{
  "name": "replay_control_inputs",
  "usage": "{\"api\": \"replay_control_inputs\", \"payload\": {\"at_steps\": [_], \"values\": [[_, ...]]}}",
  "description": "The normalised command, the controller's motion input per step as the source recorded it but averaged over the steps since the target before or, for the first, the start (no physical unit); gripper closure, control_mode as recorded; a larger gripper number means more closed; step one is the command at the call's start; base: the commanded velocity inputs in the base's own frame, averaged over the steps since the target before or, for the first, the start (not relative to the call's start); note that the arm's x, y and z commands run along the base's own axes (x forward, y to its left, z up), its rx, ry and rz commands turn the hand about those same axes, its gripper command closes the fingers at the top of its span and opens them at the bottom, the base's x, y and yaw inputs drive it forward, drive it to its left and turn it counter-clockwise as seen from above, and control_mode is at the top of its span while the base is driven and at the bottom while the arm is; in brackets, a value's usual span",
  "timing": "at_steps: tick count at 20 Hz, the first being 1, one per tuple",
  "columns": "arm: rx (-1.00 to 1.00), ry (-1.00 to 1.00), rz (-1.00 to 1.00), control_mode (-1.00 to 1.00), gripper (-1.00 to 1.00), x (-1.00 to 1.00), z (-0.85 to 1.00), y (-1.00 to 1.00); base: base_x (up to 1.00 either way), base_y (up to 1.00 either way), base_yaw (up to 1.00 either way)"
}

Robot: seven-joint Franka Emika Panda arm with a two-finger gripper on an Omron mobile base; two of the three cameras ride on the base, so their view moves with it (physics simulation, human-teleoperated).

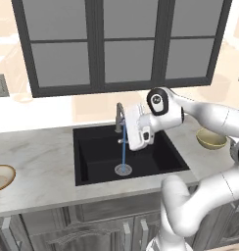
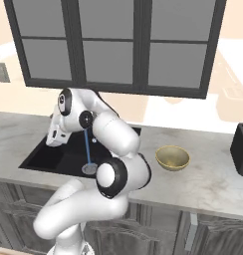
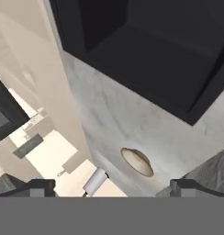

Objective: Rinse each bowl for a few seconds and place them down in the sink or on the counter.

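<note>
The black sink (image 1: 155, 152) lies in the middle of the marbled counter (image 1: 38, 157), and a thin blue stream of water (image 1: 124, 149) runs from the grey faucet (image 1: 119, 116) down to the drain. My gripper (image 1: 130, 128) hangs over the basin just right of the stream, open and empty, and faces left along the counter. The shallow tan-rimmed bowl (image 1: 1, 177) sits on the counter far to the left; in the hand view this bowl (image 3: 137, 161) lies ahead between my gripper's (image 3: 114, 187) tips. The olive-yellow bowl (image 2: 172, 158) stands on the counter right of the sink (image 2: 39, 155).
A dark-framed window (image 1: 116, 44) spans the wall behind the sink. A black appliance (image 2: 241, 149) stands at the far right of the counter. A white cylinder (image 3: 95, 180) shows beyond the shallow bowl. My own arm (image 2: 113, 134) arches over the sink's right side.
</note>
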Motion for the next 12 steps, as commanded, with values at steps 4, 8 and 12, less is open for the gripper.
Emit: {"api": "replay_control_inputs", "payload": {"at_steps": [4, 8, 12], "values": [[-0.13, 0.02, 0.22, -1.0, -1.0, 0.02, 0.19, 0.3, 0.0, 0.0, 0.0], [-0.13, 0.0, 0.18, -1.0, -1.0, 0.0, 0.21, 0.29, 0.0, 0.0, 0.0], [-0.13, 0.0, 0.09, -1.0, -1.0, 0.0, 0.19, 0.37, 0.0, 0.0, 0.0]]}}
